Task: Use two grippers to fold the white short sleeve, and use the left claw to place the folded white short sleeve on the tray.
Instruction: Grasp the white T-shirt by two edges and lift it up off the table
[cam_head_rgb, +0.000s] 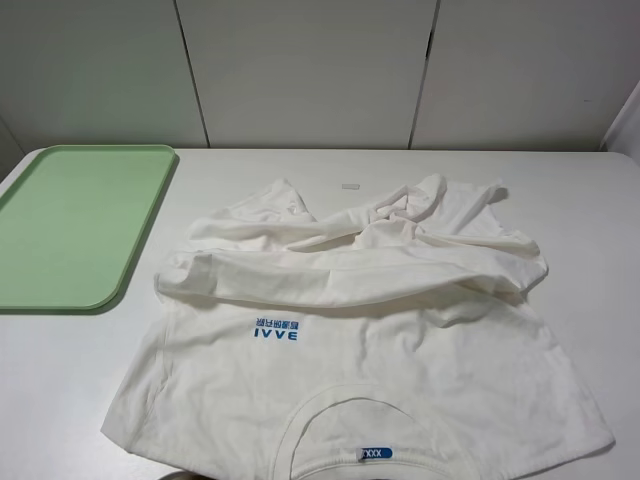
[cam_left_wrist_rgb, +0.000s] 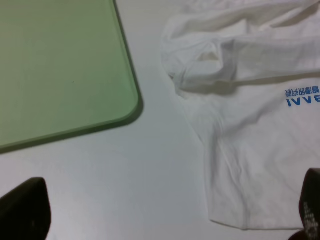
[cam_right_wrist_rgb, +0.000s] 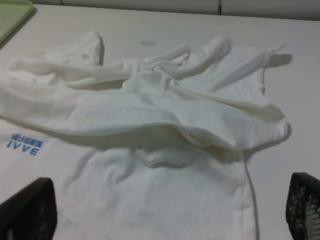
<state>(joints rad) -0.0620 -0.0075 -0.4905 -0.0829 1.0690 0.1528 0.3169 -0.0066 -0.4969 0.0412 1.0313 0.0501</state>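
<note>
The white short sleeve (cam_head_rgb: 370, 330) lies on the white table with its collar and blue neck label at the near edge. Its far part is folded back and bunched across the middle, above the blue "IVVE" print (cam_head_rgb: 275, 333). The pale-green tray (cam_head_rgb: 80, 220) lies empty at the far left. Only a dark sliver of one arm shows at the bottom edge of the exterior high view. My left gripper (cam_left_wrist_rgb: 170, 200) is open and empty, above bare table between the tray's corner (cam_left_wrist_rgb: 125, 107) and the shirt's left side (cam_left_wrist_rgb: 250, 150). My right gripper (cam_right_wrist_rgb: 165, 200) is open and empty over the shirt's right part (cam_right_wrist_rgb: 165, 130).
A small pale tag or strip (cam_head_rgb: 350, 186) lies on the table just beyond the shirt; it also shows in the right wrist view (cam_right_wrist_rgb: 148, 43). White wall panels (cam_head_rgb: 300, 70) stand behind the table's far edge.
</note>
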